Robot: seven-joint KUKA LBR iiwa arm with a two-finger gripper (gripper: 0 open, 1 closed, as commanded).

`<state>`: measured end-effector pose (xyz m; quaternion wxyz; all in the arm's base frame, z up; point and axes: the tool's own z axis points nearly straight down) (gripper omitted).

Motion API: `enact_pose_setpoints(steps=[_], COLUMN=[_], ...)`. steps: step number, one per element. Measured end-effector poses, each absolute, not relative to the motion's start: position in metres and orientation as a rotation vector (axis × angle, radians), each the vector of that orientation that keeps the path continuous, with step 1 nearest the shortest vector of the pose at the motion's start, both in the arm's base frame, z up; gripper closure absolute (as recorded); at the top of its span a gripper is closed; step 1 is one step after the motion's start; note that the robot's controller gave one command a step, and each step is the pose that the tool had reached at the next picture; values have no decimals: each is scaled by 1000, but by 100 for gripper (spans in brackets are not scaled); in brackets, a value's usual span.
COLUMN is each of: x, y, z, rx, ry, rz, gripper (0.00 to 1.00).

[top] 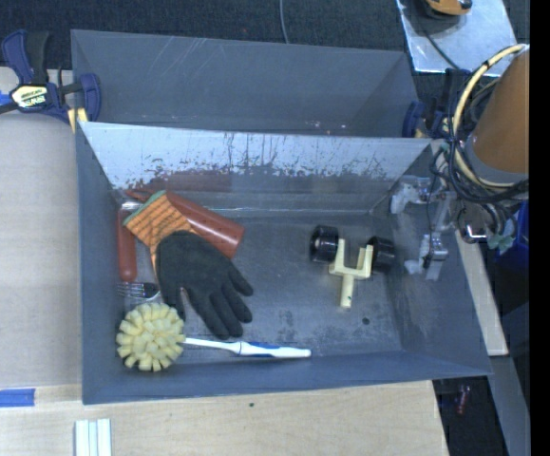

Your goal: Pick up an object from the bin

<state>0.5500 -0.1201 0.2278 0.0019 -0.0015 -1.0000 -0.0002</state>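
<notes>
Hanging in from the right in the camera view, the gripper is hovering low beside the right wall of the bin, with the arm's orange cover and black cables bunching above it. Whether the gripper is standing apart or together cannot be told from this angle.

Nearest to it, just to its left on the bin floor, a cream plastic piece is lying flat, its stem pointing toward the front wall. 2 black wheels are sitting at its upper end: the left wheel and the right wheel, the right one lying closest to the gripper.

Well apart from these, on the left side of the floor, a black glove is lying with its fingers spreading toward the front right. Its orange striped cuff is resting against a brown handle. A round yellow brush is lying just in front of the glove, its white and blue stick running right along the front wall.
</notes>
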Motion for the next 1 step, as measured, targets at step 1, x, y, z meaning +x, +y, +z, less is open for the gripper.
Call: enact_pose_setpoints(steps=[1], x=[552], y=[-119], z=[232], rx=[0], ry=[-3146], rz=[1], gripper=[0])
